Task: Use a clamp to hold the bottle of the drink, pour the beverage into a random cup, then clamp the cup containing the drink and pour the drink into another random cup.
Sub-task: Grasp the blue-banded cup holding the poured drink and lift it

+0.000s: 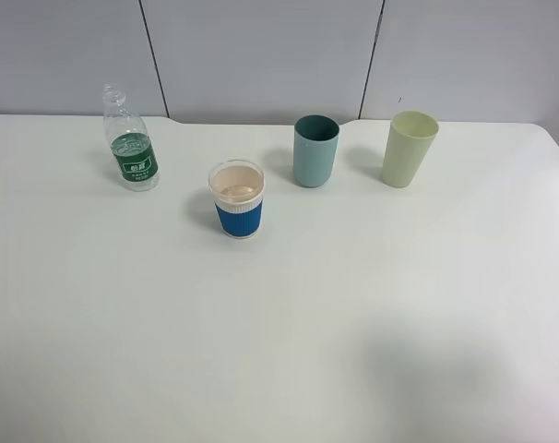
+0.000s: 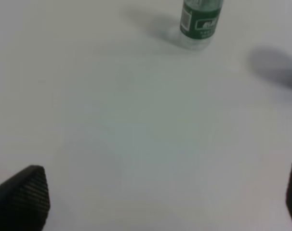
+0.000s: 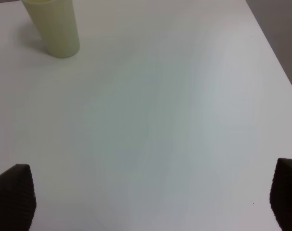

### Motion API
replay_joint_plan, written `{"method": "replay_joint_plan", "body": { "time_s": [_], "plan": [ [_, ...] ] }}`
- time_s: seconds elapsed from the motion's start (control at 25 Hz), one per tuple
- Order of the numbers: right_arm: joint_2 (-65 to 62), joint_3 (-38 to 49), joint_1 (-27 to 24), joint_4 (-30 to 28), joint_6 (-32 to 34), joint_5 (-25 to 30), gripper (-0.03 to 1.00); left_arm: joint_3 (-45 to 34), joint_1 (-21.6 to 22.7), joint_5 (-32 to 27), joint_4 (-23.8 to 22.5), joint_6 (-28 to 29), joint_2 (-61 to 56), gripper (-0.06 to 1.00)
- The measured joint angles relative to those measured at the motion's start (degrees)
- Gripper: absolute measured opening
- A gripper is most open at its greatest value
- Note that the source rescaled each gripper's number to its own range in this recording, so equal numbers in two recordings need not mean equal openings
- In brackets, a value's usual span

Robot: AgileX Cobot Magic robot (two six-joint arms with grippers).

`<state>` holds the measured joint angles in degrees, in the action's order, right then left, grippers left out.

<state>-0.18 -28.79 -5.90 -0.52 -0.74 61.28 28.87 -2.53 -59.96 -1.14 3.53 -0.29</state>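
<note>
Three cups (image 1: 236, 199) (image 1: 315, 150) (image 1: 410, 148), one bottle (image 1: 132, 152), seemingly uncapped; left hand (image 2: 158, 197) and right hand (image 3: 148, 195) spread wide.

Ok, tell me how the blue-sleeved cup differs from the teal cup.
The blue-sleeved cup wears a ribbed blue band below a white rim; the teal cup is plain teal. The blue-sleeved cup looks shorter and stands nearer the camera than the teal cup. Both stand upright, open-topped.

One bottle (image 1: 132, 152); three cups: blue-sleeved cup (image 1: 236, 210), teal cup (image 1: 315, 155), pale green cup (image 1: 408, 150).
</note>
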Motion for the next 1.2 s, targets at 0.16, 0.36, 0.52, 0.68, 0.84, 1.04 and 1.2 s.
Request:
{"method": "replay_joint_plan", "body": {
  "time_s": [0.16, 0.36, 0.52, 0.68, 0.84, 1.04, 1.2],
  "plan": [
    [0.0, 0.0, 0.0, 0.0, 0.0, 0.0, 0.93, 0.0, -0.21, 0.0, 0.05, 0.0, 0.0, 1.0],
    [0.0, 0.0, 0.0, 0.0, 0.0, 0.0, 0.93, 0.0, -0.21, 0.0, 0.05, 0.0, 0.0, 1.0],
    [0.0, 0.0, 0.0, 0.0, 0.0, 0.0, 0.93, 0.0, 1.22, 0.0, 0.05, -0.12, 0.0, 1.0],
    [0.0, 0.0, 0.0, 0.0, 0.0, 0.0, 0.93, 0.0, 3.34, 0.0, 0.05, -0.18, 0.0, 1.0],
    [0.0, 0.0, 0.0, 0.0, 0.0, 0.0, 0.93, 0.0, 3.58, 0.0, 0.05, -0.48, 0.0, 1.0],
    [0.0, 0.0, 0.0, 0.0, 0.0, 0.0, 0.93, 0.0, 3.58, 0.0, 0.0, -0.66, 0.0, 1.0],
    [0.0, 0.0, 0.0, 0.0, 0.0, 0.0, 0.93, 0.0, 3.58, 0.0, 0.0, -0.66, 0.0, 1.0]
  ]
}}
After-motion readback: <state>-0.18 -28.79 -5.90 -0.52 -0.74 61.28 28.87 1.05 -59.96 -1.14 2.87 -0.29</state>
